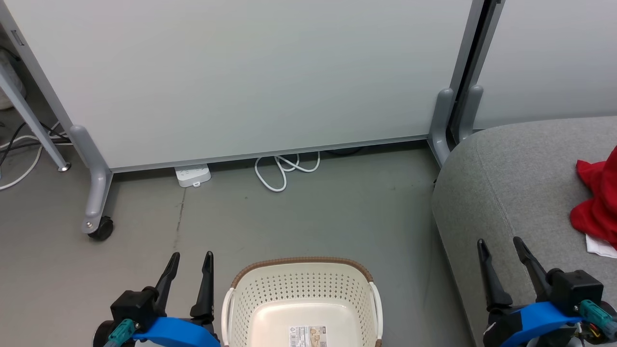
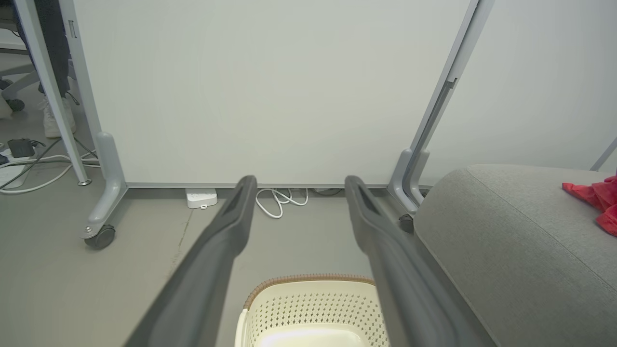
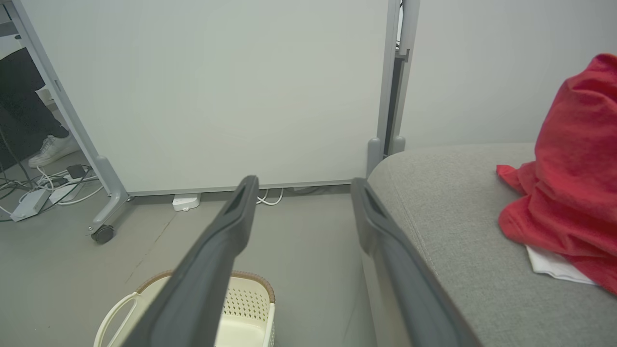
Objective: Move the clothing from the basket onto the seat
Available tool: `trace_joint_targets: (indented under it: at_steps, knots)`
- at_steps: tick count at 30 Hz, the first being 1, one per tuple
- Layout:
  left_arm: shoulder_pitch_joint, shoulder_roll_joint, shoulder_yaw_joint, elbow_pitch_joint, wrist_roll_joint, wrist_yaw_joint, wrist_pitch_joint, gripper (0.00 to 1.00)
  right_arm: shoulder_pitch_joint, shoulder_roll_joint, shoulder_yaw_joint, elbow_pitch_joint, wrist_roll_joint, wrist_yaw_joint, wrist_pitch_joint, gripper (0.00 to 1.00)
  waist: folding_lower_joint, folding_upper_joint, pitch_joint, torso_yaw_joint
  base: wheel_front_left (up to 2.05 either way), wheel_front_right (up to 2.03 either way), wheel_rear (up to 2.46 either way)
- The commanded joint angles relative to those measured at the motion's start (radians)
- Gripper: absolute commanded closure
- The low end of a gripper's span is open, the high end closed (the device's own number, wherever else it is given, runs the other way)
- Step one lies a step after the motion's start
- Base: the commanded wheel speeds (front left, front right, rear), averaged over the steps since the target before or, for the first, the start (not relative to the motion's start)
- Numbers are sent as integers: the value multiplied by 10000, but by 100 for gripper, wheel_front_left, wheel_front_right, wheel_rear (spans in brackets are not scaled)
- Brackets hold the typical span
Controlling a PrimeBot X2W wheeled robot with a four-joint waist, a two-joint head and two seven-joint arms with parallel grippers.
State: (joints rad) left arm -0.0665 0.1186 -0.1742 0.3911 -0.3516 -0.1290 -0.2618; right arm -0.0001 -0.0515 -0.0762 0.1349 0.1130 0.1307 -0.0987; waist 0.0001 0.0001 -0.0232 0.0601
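Basket bare, clothing on the seat: you look to be at the final check.

Nearest you, the left gripper (image 1: pixel 192 255) beside the basket (image 1: pixel 301 261) and the right gripper (image 1: pixel 499 241) over the seat (image 1: pixel 511 183) edge both stand spread and empty. The basket floor in view shows just a sticker (image 1: pixel 308 336), but its near end is cropped, so tip the head down before calling it done, keeping the arms clear of the rim. Further right, the clothing (image 1: pixel 600 202) lies heaped on the seat. Count: two grippers, one basket, one seat, one red heap with white cloth (image 1: pixel 600 246) peeking beneath; how many garments it holds cannot be told.
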Motion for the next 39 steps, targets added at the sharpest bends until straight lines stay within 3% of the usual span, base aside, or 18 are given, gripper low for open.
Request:
trace_joint_targets:
  at_steps: [1,7,8,14,39]
  knots:
    - [7,15,-1,31,-18,-24,-46,0,23,17,15,20,71,1,-65,0,-1,-1,0,-10,0,0,0]
    - [10,4,-56,115,-105,-24,-46,0,42,17,19,78,94,1,-92,0,-1,-1,-8,-36,0,0,0]
    - [0,1,-37,100,-74,0,1,100,-1,0,22,70,34,0,-38,100,0,-1,-7,-37,0,0,0]
    - [381,-65,-2,505,-236,0,95,100,73,49,-4,613,200,0,63,100,0,-1,-4,-43,0,0,0]
    - [86,-254,916,-135,-4110,-7,1243,100,-315,32,-109,730,4846,0,696,100,0,-1,50,-155,0,0,0]
